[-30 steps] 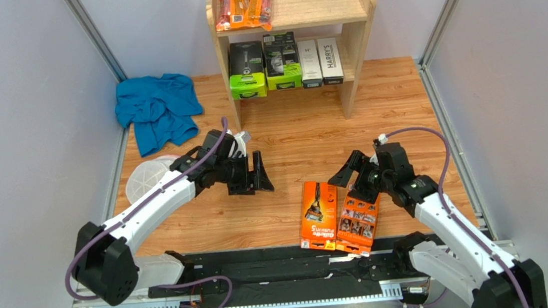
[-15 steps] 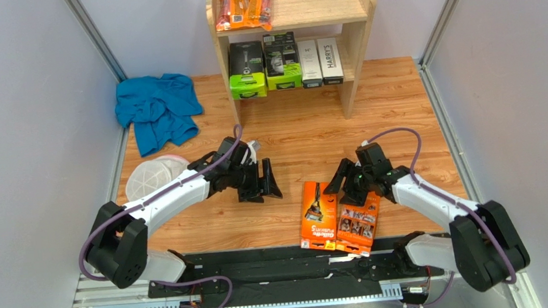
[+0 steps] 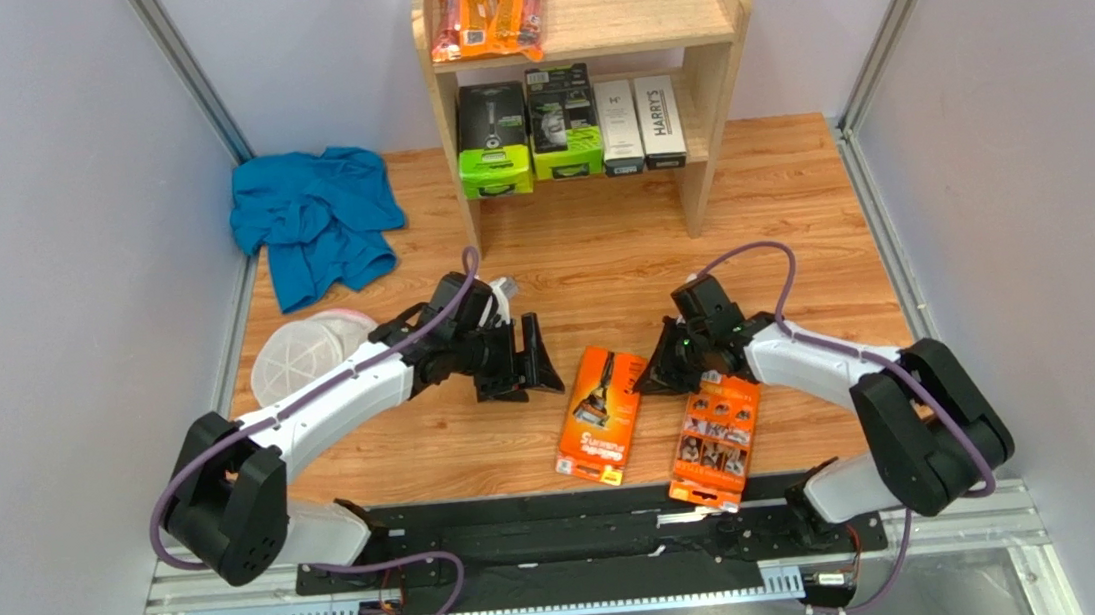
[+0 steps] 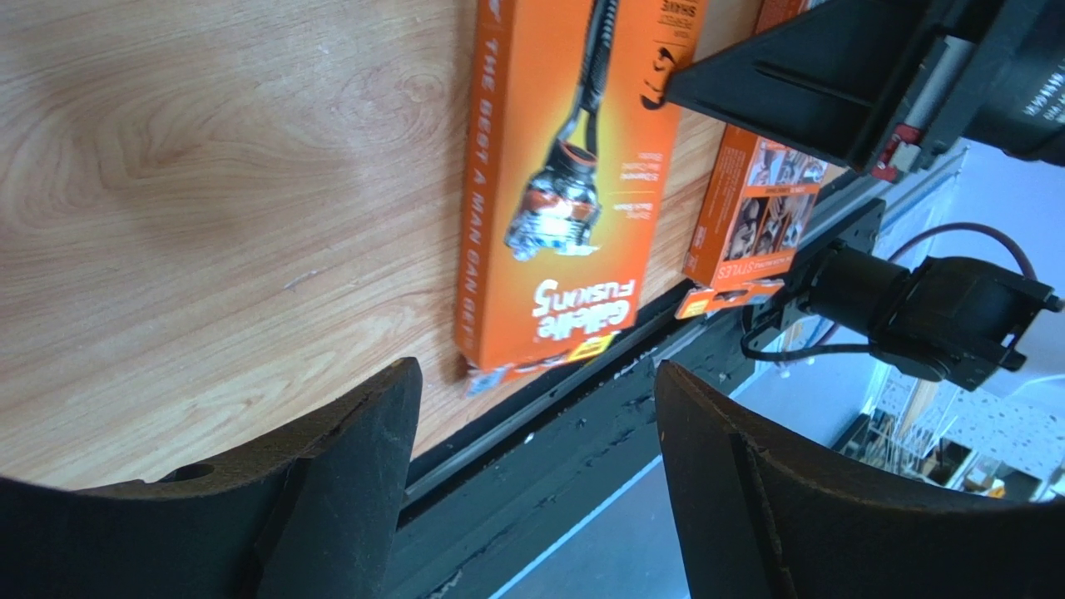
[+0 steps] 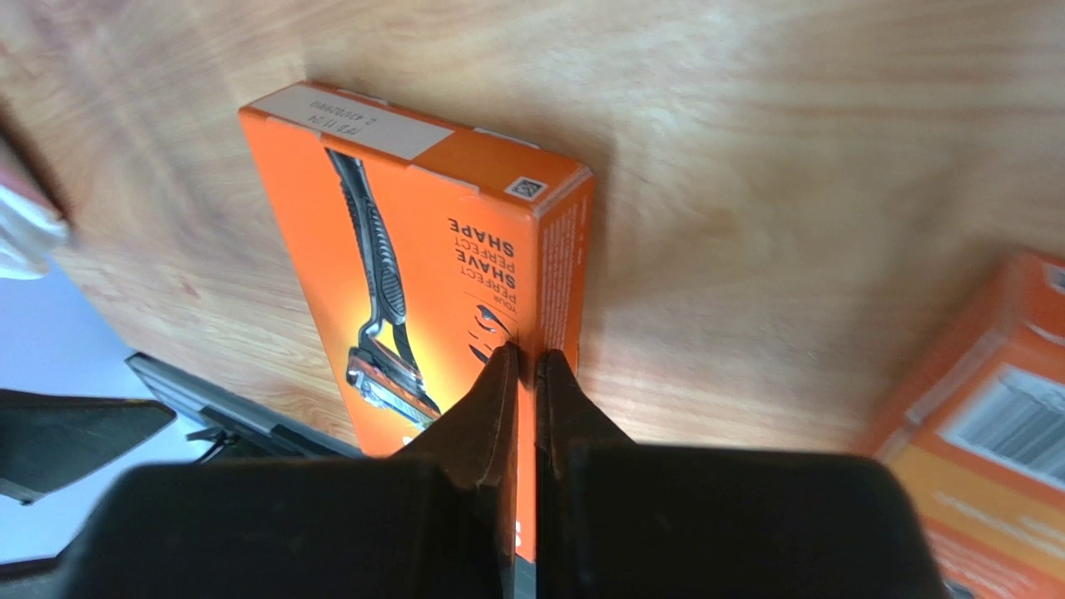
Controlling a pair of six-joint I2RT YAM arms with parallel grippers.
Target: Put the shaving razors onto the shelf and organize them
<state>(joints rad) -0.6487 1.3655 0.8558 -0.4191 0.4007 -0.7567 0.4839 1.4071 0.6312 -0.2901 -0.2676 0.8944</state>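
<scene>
Two flat orange razor boxes lie on the wooden floor: one (image 3: 599, 414) (image 4: 563, 187) (image 5: 400, 275) left of the other (image 3: 717, 439) (image 5: 988, 412). My right gripper (image 3: 654, 373) (image 5: 525, 362) is shut, its tips resting against the left box's right edge and holding nothing. My left gripper (image 3: 534, 363) (image 4: 538, 487) stands open just left of that box's far end, with nothing between its fingers. The shelf (image 3: 706, 82) at the back holds orange blister packs (image 3: 488, 12) on top, with green-and-black packs (image 3: 529, 132) and two white boxes (image 3: 639, 124) below.
A blue cloth (image 3: 319, 221) lies crumpled at the back left. White mesh discs (image 3: 295, 359) sit beside my left arm. A black rail (image 3: 560, 525) runs along the near edge, close to both boxes' near ends. Grey walls close in both sides.
My right gripper shut and swung left, shoving the left orange box leftward and turning it away from the other box. My left gripper moved slightly right and stayed open.
</scene>
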